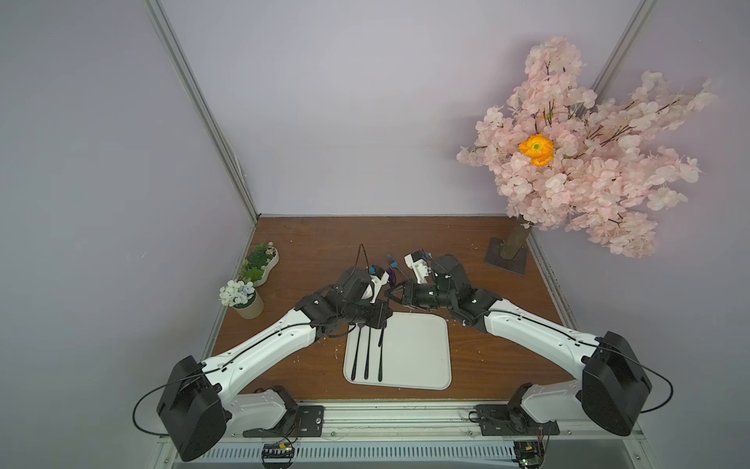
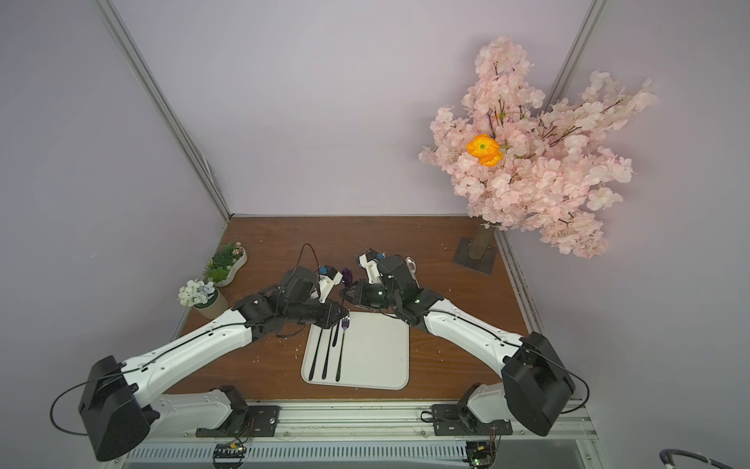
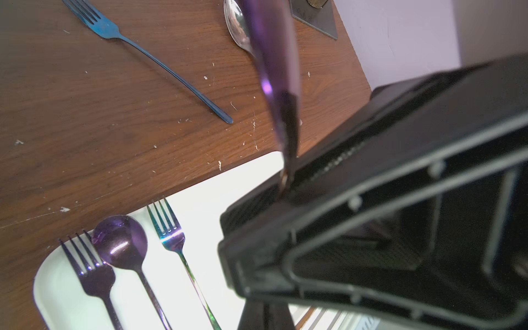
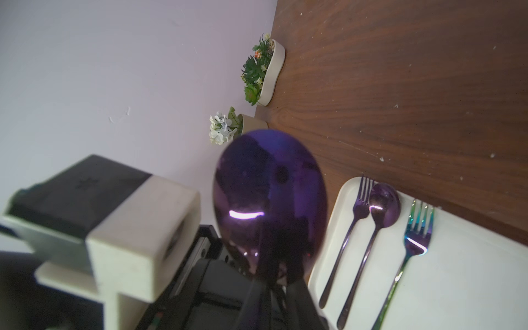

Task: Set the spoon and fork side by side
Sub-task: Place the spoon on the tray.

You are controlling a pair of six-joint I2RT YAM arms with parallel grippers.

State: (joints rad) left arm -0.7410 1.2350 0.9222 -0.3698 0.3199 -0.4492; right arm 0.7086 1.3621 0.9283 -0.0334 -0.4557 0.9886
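Purple spoon [image 4: 268, 197] aloft between the 2 arms, just far of the tray [image 4: 471, 271], bowl pointing far. Right jaws pinching its neck. Left jaws pressed together, their hold hidden. Likely a handover, to lay it beside the unpaired rainbow fork [image 4: 418, 228].

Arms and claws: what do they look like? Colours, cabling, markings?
Left arm and right arm: white link shells, bulky black joint housings, thin black cables looping outside. Left claw and right claw: black, angular bodies. No markings legible.
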